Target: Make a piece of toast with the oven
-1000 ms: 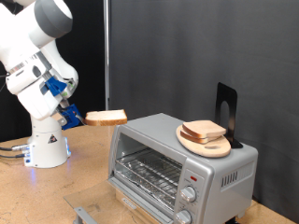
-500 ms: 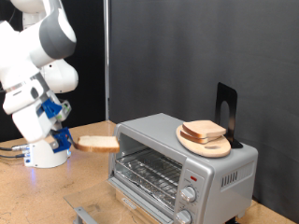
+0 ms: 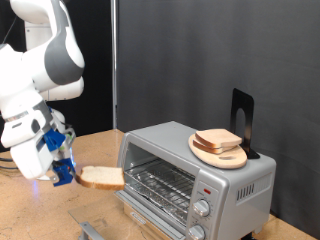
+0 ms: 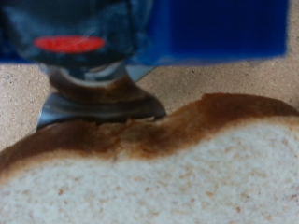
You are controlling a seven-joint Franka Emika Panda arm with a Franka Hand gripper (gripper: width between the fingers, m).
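My gripper (image 3: 68, 174) is shut on a slice of pale bread with a tan crust, the piece of toast (image 3: 101, 178), and holds it flat in the air just to the exterior view's left of the oven's open front. The silver-grey oven (image 3: 190, 170) stands at the right with its wire rack (image 3: 160, 181) showing, two knobs and a red light (image 3: 206, 189). Two similar slices lie stacked on a round wooden plate (image 3: 213, 154) on top of the oven. In the wrist view the held slice (image 4: 168, 168) fills the lower half of the picture, close up and blurred.
A black stand (image 3: 242, 117) rises behind the plate on the oven. The wooden tabletop (image 3: 45, 210) spreads below the gripper. The grey handle of the oven's open glass door shows at the picture's bottom edge. A black curtain backs the scene.
The gripper has carried the slice downward, from about the oven's top level to the height of the oven's opening, and the arm has swung lower to the left.
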